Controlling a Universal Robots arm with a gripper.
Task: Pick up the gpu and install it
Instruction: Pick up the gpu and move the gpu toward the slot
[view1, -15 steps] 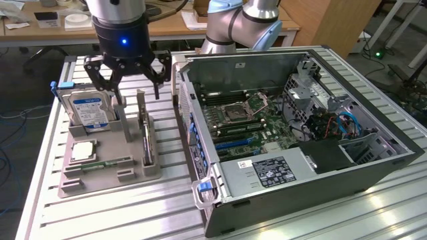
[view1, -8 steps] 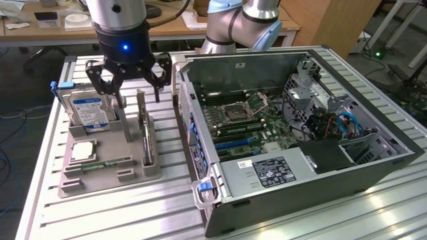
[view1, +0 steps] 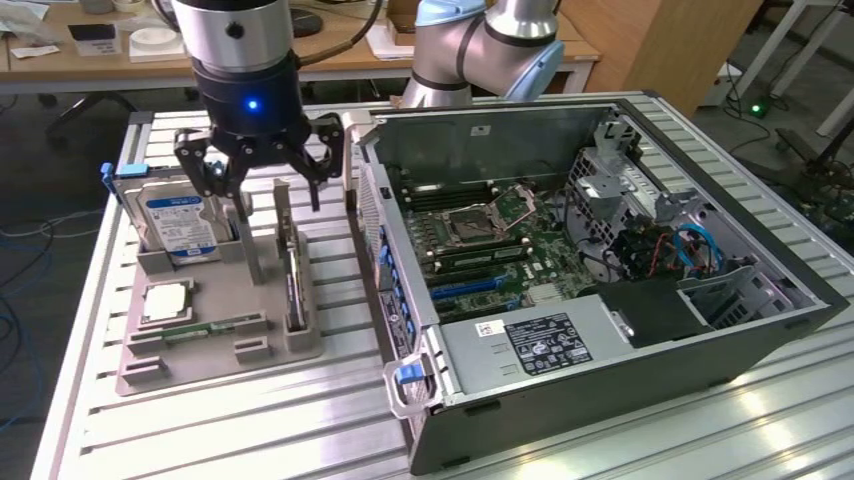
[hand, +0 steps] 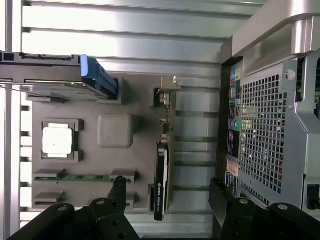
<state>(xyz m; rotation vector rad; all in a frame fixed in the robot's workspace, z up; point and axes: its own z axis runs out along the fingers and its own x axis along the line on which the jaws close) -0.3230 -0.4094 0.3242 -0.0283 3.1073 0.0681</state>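
gpu (view1: 292, 285) stands on edge in a slot along the grey holder (hand: 115, 131), on the side nearest the computer case (view1: 601, 250). A bare strip of slatted surface (view1: 240, 420) lies between holder and case wall. The hard drive (view1: 180, 225) stands upright at the holder's far side, apart from the gpu.

Arm points straight down. The hand (view1: 267, 185) hovers over the holder, above the gpu. Fingers (hand: 118, 192) are spread wide, one each side of the card's line, touching nothing and holding nothing.

The holder also carries a processor (hand: 57, 140), lying flat, and a memory stick (hand: 75, 177), standing on edge. The case lies open, motherboard (view1: 494, 245) exposed.
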